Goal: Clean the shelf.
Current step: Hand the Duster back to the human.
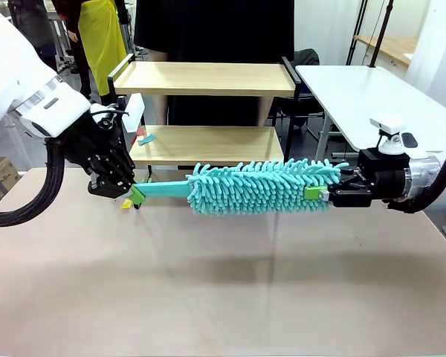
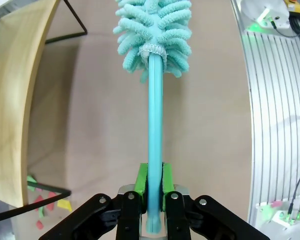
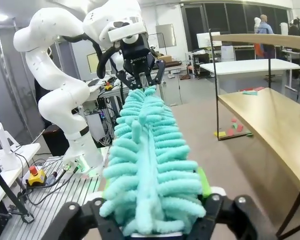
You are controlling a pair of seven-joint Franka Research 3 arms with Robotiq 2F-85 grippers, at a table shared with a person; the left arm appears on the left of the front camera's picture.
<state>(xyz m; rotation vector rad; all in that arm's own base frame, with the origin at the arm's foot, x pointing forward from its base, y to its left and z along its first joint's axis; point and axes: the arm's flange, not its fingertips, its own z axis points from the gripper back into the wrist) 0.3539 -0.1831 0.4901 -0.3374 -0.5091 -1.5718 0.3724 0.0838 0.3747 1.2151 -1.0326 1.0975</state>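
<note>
Front view: duster (image 1: 264, 187) spans level above the table (image 1: 223, 297), handle clamped in the left gripper (image 1: 136, 195), fluffy tip between the right gripper's closing fingers; the shelf (image 1: 208, 78) stands at the far edge.
Left wrist view: pads closed on the handle (image 2: 155, 150); bare table on both sides.
Right wrist view: fingers (image 3: 206, 182) are closing on the fluff; shelf boards just beside.
</note>
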